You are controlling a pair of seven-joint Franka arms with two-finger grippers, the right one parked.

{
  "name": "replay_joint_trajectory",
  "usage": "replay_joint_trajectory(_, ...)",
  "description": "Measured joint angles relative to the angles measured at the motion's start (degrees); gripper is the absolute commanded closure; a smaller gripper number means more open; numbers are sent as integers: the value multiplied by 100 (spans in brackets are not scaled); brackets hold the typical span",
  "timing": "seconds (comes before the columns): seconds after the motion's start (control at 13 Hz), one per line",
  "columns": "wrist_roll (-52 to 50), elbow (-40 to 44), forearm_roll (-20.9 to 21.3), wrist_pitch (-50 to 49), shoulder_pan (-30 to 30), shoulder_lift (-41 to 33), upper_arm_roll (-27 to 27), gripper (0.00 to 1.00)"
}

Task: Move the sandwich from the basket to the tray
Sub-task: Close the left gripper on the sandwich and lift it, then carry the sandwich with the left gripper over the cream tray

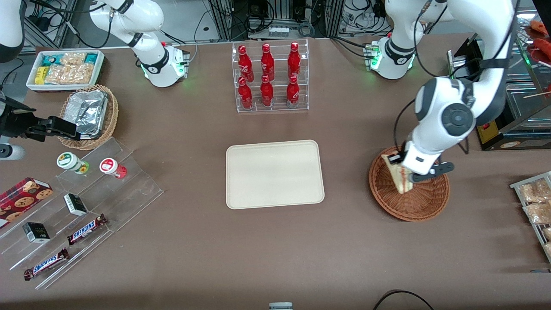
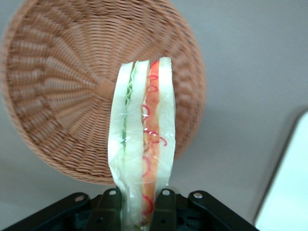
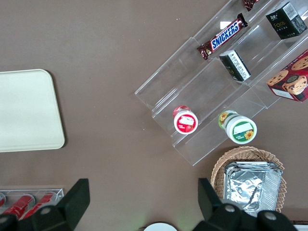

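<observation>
The sandwich (image 1: 399, 177) is a triangular wedge of pale bread wrapped in clear film, with green filling between one pair of slices and orange and red filling between the next, all visible along its cut edge in the left wrist view (image 2: 143, 144). It hangs upright, clamped at one end by the end effector (image 1: 407, 168), whose two fingers (image 2: 163, 204) press on the outer bread faces; the end effector is closed on the sandwich and holds nothing else. The sandwich sits above the round reddish-brown wicker basket (image 1: 419, 202), apparently lifted clear of the basket floor, with no other item seen in the basket (image 2: 62, 86). The step in hand is judged to be the lift-out, with the carry not yet made. The cream tray (image 1: 274, 174) lies flat on the brown counter (image 1: 193, 249), well apart from the basket toward the parked arm's end, and nothing rests on it. The next move calls for enough height to clear the basket rim, a sideways transfer over the bare counter between the two, then a lowering onto the tray before release. The soft wedge may deform or slip under a firm grip.
</observation>
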Motion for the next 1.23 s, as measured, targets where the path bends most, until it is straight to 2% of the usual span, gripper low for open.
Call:
replay_joint_trajectory(0.46,-41,1223,-14,-390,-1067,932,-19,98)
replay_joint_trajectory(0.92,-221,2243,-658,-407,-1821,1749,-24,100)
replay_joint_trajectory(1.23,-966,3231,-683,-406,-2360,2589,-27,100)
